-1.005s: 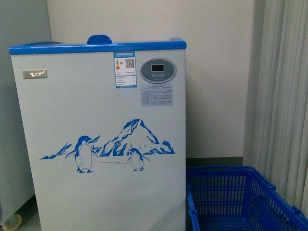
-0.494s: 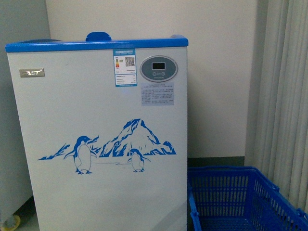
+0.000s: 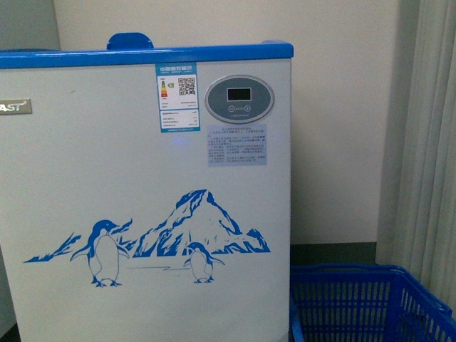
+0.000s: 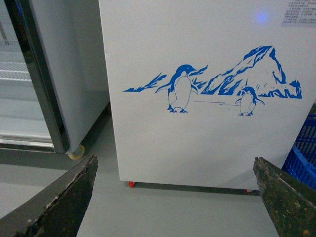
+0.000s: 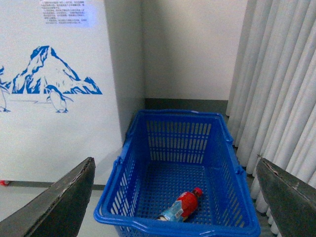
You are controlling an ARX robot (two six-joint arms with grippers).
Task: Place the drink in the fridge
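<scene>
The fridge (image 3: 142,199) is a white chest freezer with a blue rim, a penguin-and-mountain decal and an oval grey display panel; it fills the left of the front view. Its front also shows in the left wrist view (image 4: 207,98) and the right wrist view (image 5: 54,98). The drink (image 5: 181,205), a small bottle with a red cap and red label, lies on its side in the blue mesh basket (image 5: 148,148). My right gripper (image 5: 175,197) hangs open above that basket. Facing the fridge's lower front, my left gripper (image 4: 175,197) is open and holds nothing.
The blue basket (image 3: 356,299) stands on the floor right of the fridge, against pale curtains (image 3: 427,142). A second white cabinet (image 4: 59,74) with a dark-framed door stands left of the fridge. Grey floor (image 4: 168,212) lies before both.
The front view has closed in on the fridge and shifted, so the fridge looks larger and runs off the left edge. The basket sits lower in view.
</scene>
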